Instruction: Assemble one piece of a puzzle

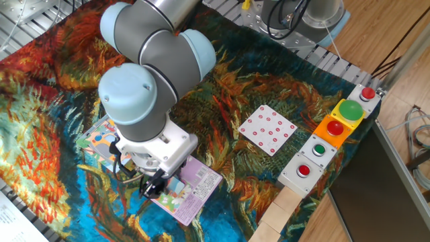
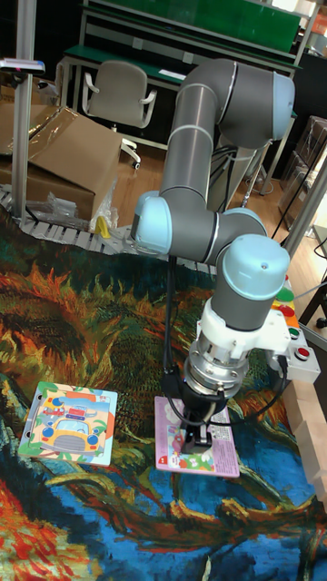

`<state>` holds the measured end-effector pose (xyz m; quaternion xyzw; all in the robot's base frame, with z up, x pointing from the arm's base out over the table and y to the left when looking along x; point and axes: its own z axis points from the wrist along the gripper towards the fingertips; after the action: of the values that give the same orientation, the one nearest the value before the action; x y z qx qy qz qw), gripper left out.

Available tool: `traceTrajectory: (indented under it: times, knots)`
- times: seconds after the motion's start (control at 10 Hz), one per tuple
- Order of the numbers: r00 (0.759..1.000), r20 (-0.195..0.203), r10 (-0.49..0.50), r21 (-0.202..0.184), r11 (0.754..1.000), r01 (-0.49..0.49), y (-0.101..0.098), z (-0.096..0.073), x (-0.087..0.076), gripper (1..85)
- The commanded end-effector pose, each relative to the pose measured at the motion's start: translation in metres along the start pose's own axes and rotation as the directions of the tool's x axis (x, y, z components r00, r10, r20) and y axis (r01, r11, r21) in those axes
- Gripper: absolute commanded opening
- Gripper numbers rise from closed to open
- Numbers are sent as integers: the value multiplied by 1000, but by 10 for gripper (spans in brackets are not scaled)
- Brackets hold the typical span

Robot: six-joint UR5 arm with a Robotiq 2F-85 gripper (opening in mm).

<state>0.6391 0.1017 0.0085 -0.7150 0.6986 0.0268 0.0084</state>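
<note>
Fixed view: we see the gripper low over the purple-pink puzzle, lower centre; the puzzle peeks out at left, behind the arm.
Tall fixed view: the puzzle lies lower left; gripper fingers look pressed together on the purple-pink puzzle.

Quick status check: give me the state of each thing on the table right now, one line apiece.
tool: down over the purple-pink puzzle, whether open or shut unclear
puzzle: flat on the cloth, apart from the tool, untouched
purple-pink puzzle: flat under the tool
white card with red dots: flat, clear of the arm
button boxes: in a row at the table edge, unpressed as far as visible
</note>
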Motion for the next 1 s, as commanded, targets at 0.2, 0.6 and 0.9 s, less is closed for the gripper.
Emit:
traceTrajectory:
  times: [0.2,0.6,0.9]
  knots:
    - [999,29,42,16,999,-43,-5,-17,1,13]
    - [997,17,72,20,997,-72,-4,-21,7,13]
    - [997,26,72,15,997,-72,-3,-21,4,13]
